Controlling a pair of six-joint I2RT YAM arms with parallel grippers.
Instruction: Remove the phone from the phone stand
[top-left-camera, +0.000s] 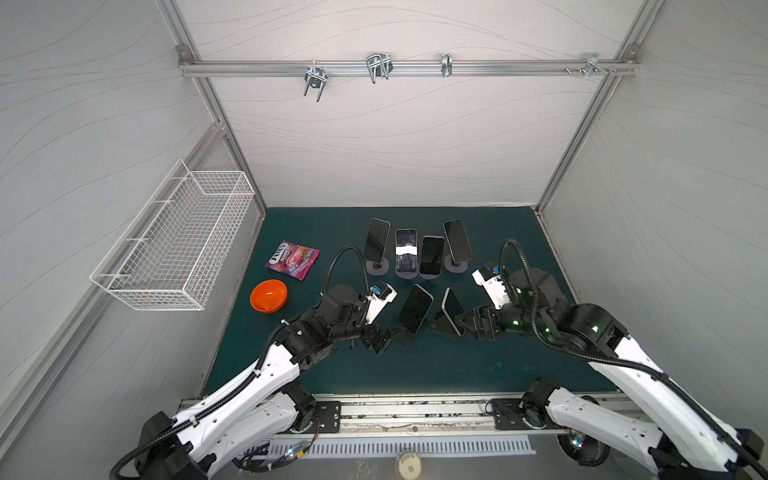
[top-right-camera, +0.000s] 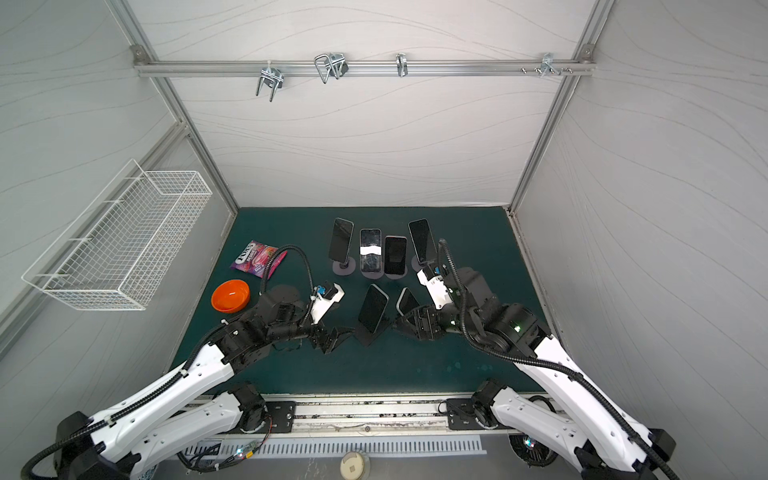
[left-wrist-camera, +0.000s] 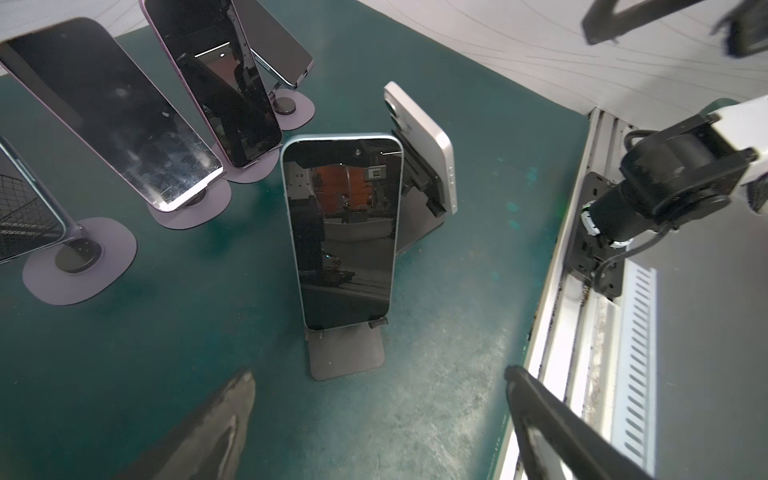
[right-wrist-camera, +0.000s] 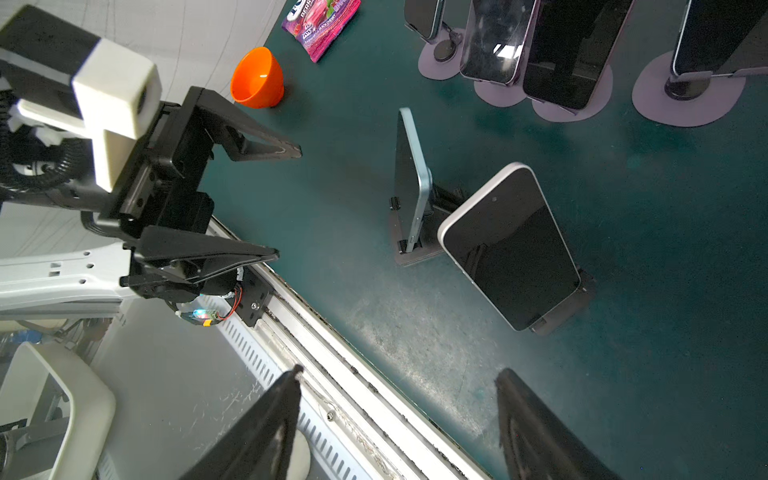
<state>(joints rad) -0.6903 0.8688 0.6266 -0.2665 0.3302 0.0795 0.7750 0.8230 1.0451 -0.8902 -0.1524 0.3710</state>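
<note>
Mid-mat, your blue phone (left-wrist-camera: 338, 232) rests in its stand (left-wrist-camera: 347, 353), the white phone (right-wrist-camera: 511, 249) in another just beside it; your left claw (right-wrist-camera: 287, 203) and right claw (right-wrist-camera: 400, 372) hang open nearby, holding nothing.

Both top views looked steeply down from high above the near edge of the green mat (top-left-camera: 415, 374), far enough to hold the whole booth; they shared nearly everything, shifted slightly sideways. The left wrist camera sat low and close, facing the blue-edged phone (left-wrist-camera: 338, 232) on its stand (left-wrist-camera: 347, 353). The right wrist camera, equally low, faced the white-edged phone (right-wrist-camera: 511, 249) and caught the blue-edged phone edge-on, plus the left gripper (right-wrist-camera: 288, 203).
</note>
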